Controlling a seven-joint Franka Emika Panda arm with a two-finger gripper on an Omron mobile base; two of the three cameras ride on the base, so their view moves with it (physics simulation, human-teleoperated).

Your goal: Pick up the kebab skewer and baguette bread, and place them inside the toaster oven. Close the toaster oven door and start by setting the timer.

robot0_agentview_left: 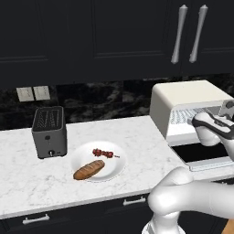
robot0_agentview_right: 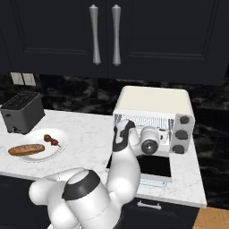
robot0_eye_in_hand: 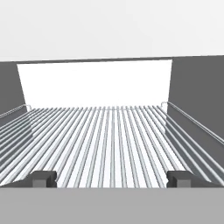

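Note:
The kebab skewer (robot0_agentview_left: 102,153) (robot0_agentview_right: 51,140) and the golden-brown baguette bread (robot0_agentview_left: 89,169) (robot0_agentview_right: 26,150) lie side by side on a white plate (robot0_agentview_left: 111,165) (robot0_agentview_right: 61,134) on the marble counter. To their right stands the cream-white toaster oven (robot0_agentview_left: 183,93) (robot0_agentview_right: 154,100). The toaster oven door (robot0_agentview_left: 205,153) (robot0_agentview_right: 154,165) is folded down flat. My gripper (robot0_eye_in_hand: 111,178) (robot0_agentview_right: 162,134) hovers at the oven's mouth, above the lowered door. It is open with nothing between its fingers, and it faces the bare wire rack (robot0_eye_in_hand: 109,140).
A dark grey slot toaster (robot0_agentview_left: 49,131) (robot0_agentview_right: 21,112) stands left of the plate by the wall. Dark upper cabinets with silver handles (robot0_agentview_left: 189,34) hang above the oven. The oven's knobs (robot0_agentview_right: 182,134) sit on its right panel. My arm's elbow fills the near foreground.

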